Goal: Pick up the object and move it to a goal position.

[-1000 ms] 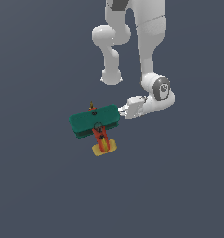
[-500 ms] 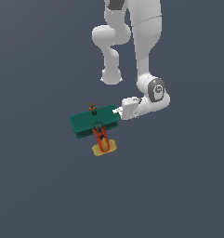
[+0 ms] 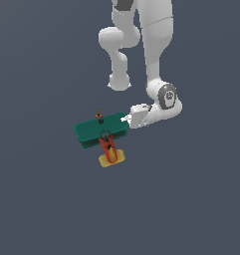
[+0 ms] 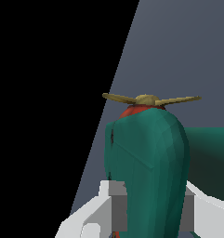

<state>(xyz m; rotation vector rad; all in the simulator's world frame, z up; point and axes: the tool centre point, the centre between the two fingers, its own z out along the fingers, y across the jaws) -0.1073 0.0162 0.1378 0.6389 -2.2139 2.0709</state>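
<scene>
Closer now — the gripper [image 3: 127,120] has slid in on the toy airplane [image 3: 102,134], which lies flat on the surface; its fingers [image 4: 117,204] straddle the wingtip nearest the arm, apparently touching — squeeze unclear.

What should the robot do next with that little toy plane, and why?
Probably lift the toy plane with the pincer, once it is sure to be closed on it. In the wrist view, the grey fingers stand on either side of the rounded end of the green wing, seemingly touching it, though whether they squeeze it is unclear. The exterior view shows the pincer at the wing's right end, so lifting comes next.
</scene>
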